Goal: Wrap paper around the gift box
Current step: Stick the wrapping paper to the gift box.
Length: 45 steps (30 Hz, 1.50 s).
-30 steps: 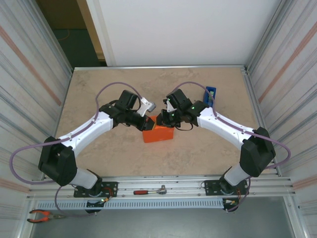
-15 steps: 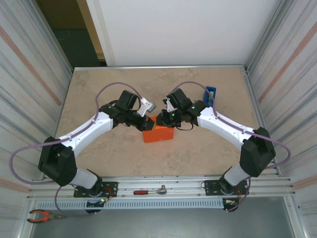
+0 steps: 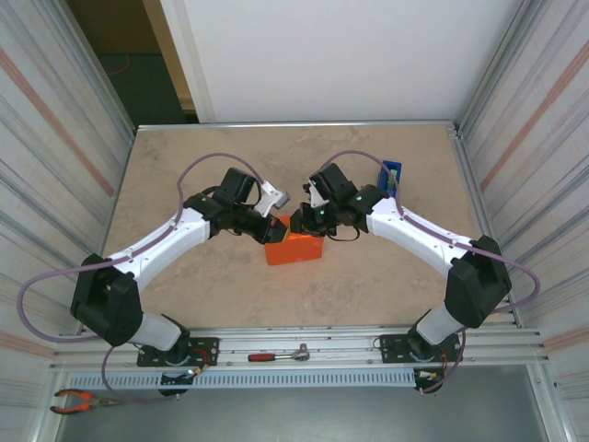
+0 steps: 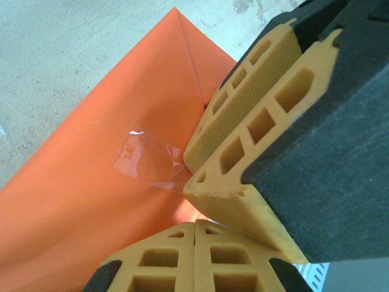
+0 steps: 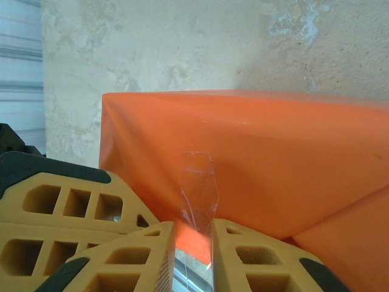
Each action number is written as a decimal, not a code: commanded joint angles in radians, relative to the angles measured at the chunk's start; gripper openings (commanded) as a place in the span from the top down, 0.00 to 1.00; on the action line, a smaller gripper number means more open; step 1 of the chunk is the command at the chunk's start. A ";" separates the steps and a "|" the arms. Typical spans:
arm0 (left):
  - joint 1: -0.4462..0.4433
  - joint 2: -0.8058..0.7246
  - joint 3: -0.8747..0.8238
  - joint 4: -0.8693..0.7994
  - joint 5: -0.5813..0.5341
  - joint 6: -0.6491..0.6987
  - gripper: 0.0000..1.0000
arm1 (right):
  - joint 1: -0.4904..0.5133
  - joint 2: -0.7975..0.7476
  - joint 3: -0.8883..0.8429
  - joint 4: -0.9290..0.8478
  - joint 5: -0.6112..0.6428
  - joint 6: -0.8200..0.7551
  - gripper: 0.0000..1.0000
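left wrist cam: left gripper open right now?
No, the left gripper has its two fingertips pressed together with no gap, right beside the taped orange paper.

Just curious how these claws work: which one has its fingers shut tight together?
The left gripper: its two fingers touch. The right gripper shows a slit, with clear tape running into it.

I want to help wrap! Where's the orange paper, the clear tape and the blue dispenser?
orange paper (image 3: 296,250), top view, its middle.
clear tape (image 4: 143,159), left wrist view, strip's middle.
blue dispenser (image 3: 393,174), top view, its top.
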 commanded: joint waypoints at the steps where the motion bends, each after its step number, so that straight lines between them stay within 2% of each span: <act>1: -0.002 0.007 -0.036 -0.045 -0.058 0.027 1.00 | 0.005 0.014 0.026 -0.060 -0.013 -0.027 0.76; 23: -0.002 0.007 -0.038 -0.041 -0.050 0.025 1.00 | 0.014 0.016 0.030 -0.030 -0.051 -0.038 0.71; 27: -0.002 0.007 -0.039 -0.038 -0.049 0.025 1.00 | 0.014 0.005 0.024 -0.039 -0.048 -0.042 0.67; 32: -0.002 0.006 -0.040 -0.038 -0.050 0.025 1.00 | -0.011 -0.054 -0.010 -0.060 -0.044 -0.048 0.60; 39: -0.002 0.005 -0.042 -0.031 -0.048 0.021 1.00 | -0.082 -0.149 -0.002 -0.069 -0.055 -0.060 0.57; 41: -0.002 0.006 -0.044 -0.031 -0.048 0.021 1.00 | -0.102 -0.142 0.006 -0.054 -0.074 -0.060 0.61; 45: -0.002 0.007 -0.044 -0.034 -0.048 0.024 1.00 | -0.124 -0.086 0.012 0.033 -0.153 -0.026 0.88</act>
